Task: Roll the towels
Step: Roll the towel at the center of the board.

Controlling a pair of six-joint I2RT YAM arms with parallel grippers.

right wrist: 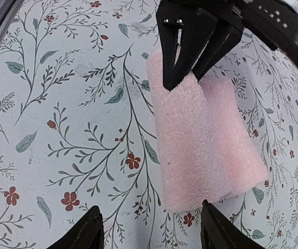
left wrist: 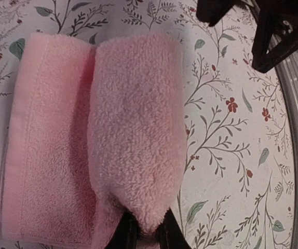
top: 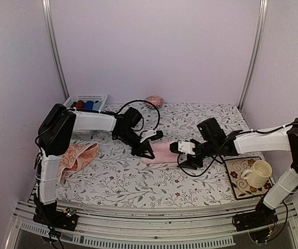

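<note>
Left wrist: fluffy pink towel (left wrist: pixel 133 129) folded over, left tool (left wrist: pixel 146 231) pinching edge; right tool (right wrist: pixel 151 210) spread wide.

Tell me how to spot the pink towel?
Find the flowery tablecloth. Near its middle lies the pink towel, folded over. It is plain pale pink, while the peach towel at the left edge has a swirly pattern.

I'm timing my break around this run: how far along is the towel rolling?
Done: one patterned towel, rolled up at the back of the table. In hand: the pink towel is partly rolled mid-table, a flat strip showing beside the roll; the left pincer pinches one end, the right pincer stands open at the other. Left: finishing that roll, then the peach patterned towel, lying crumpled and unrolled by the left arm.
</note>
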